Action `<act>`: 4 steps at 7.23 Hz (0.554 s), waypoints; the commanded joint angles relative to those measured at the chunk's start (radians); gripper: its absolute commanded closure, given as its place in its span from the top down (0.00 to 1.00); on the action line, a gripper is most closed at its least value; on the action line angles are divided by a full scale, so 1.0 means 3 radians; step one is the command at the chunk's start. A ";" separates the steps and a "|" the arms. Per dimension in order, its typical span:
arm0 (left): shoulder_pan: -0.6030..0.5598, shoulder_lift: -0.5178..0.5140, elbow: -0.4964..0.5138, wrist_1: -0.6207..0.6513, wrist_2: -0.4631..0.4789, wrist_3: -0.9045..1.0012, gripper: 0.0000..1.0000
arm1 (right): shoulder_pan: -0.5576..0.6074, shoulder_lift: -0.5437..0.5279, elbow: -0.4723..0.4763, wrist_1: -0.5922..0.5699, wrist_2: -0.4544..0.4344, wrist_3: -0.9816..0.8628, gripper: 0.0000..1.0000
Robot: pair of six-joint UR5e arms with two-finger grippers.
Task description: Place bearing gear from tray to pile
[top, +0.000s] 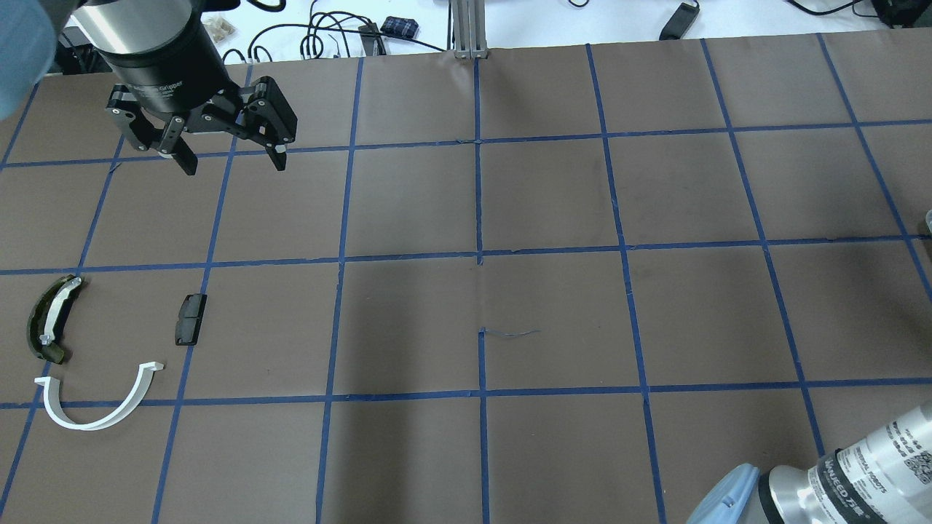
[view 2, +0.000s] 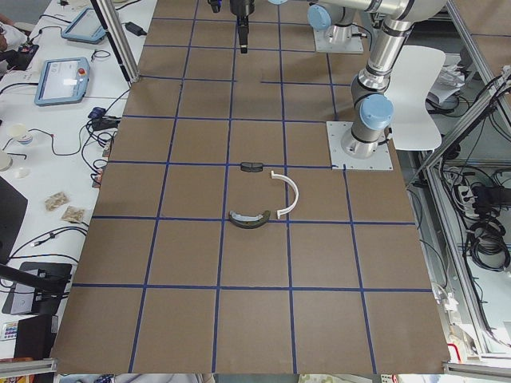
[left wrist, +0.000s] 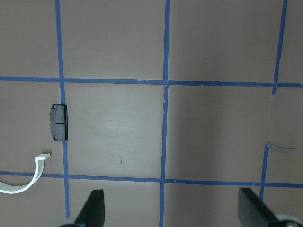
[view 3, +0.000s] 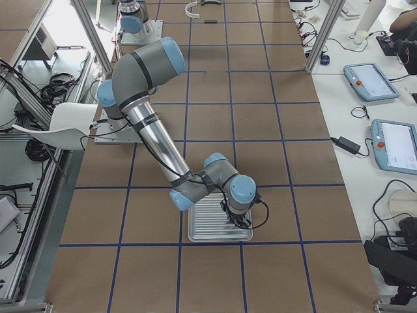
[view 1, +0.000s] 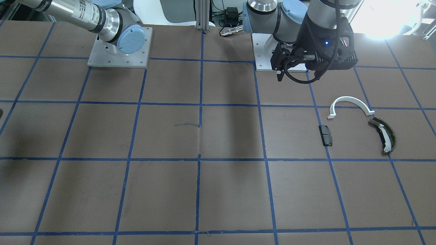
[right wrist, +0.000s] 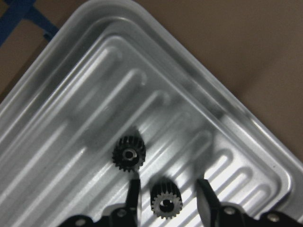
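Two small black bearing gears lie in the ribbed silver tray [right wrist: 71,109]. My right gripper [right wrist: 168,180] is open low over the tray, its fingers on either side of the nearer gear [right wrist: 165,201]. The other gear [right wrist: 129,153] lies just beyond. The tray [view 3: 203,225] also shows in the exterior right view. The pile lies on the table's left half: a white half-ring arc [top: 95,424], a dark olive curved piece [top: 47,320] and a black block [top: 191,319]. My left gripper [top: 229,156] hangs open and empty above the table beyond the pile.
The brown table [top: 553,313] carries a blue tape grid. Both arm base plates [view 1: 119,47] stand on the robot's side. Cables and tablets [view 3: 371,81] lie on the white bench off the table's far edge.
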 commanded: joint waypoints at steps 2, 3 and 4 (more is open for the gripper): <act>0.0000 -0.0003 0.0009 -0.0001 -0.0004 0.0000 1.00 | 0.0000 -0.0025 -0.0002 0.0040 -0.0020 0.0029 0.14; 0.0000 -0.0003 -0.0006 -0.0001 -0.0004 0.0000 1.00 | 0.0000 -0.0106 -0.0032 0.0166 -0.0020 0.0110 0.13; 0.0000 0.0007 -0.0027 -0.0001 -0.0004 0.0000 1.00 | 0.0025 -0.0279 -0.0048 0.0512 0.0015 0.0369 0.13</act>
